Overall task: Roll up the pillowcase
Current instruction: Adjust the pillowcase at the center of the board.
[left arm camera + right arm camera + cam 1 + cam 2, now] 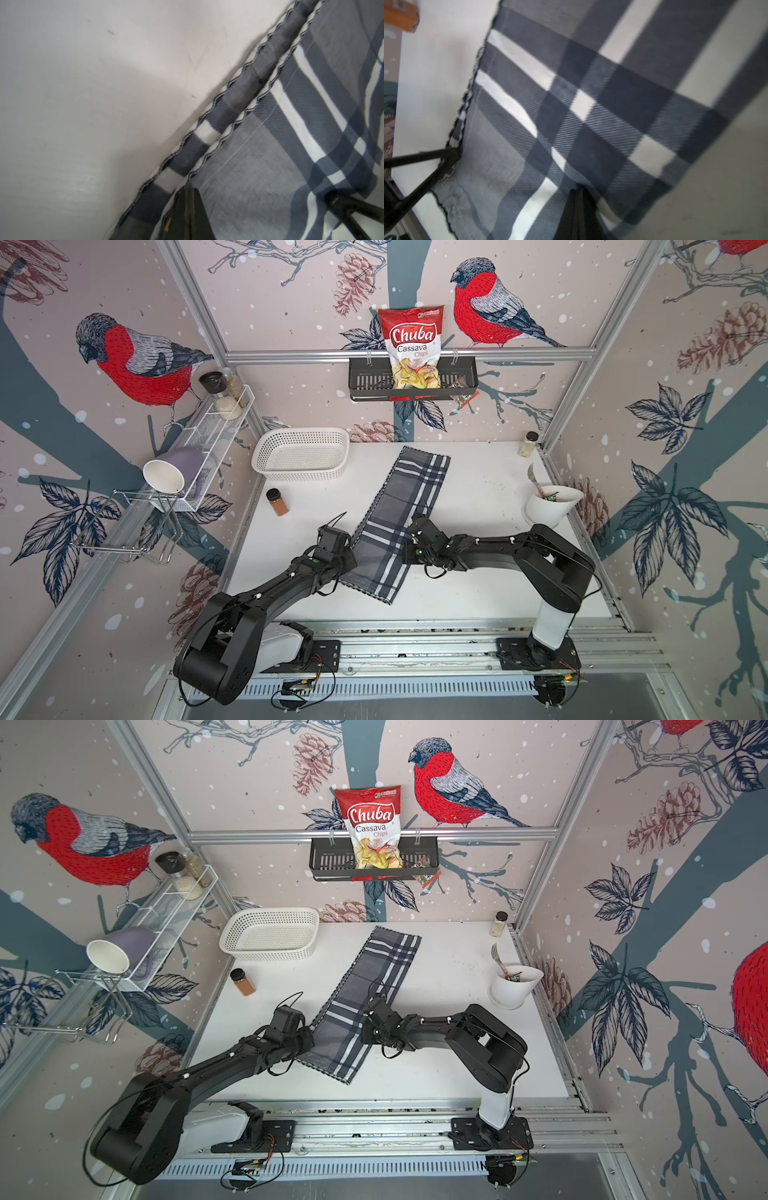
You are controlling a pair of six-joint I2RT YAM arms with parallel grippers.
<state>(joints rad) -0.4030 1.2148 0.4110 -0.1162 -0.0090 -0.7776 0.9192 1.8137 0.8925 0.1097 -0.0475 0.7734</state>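
The pillowcase (399, 526) is laid out flat on the bench (478, 510) as a long narrow strip. It runs diagonally from just beside the basket (301, 454) at the back down toward the front edge. No roll can be seen at either end, so honestly the rolling looks not yet started; at most the cloth has been folded into a strip. The left tool (187, 193) is pressed together on the stitched hem (245, 93) along one long side, and the cloth seems to be pinched there. The right tool (579, 191) is closed too, on the opposite long side, with the fabric puckered around it. Pretty much the whole roll is left to be done.
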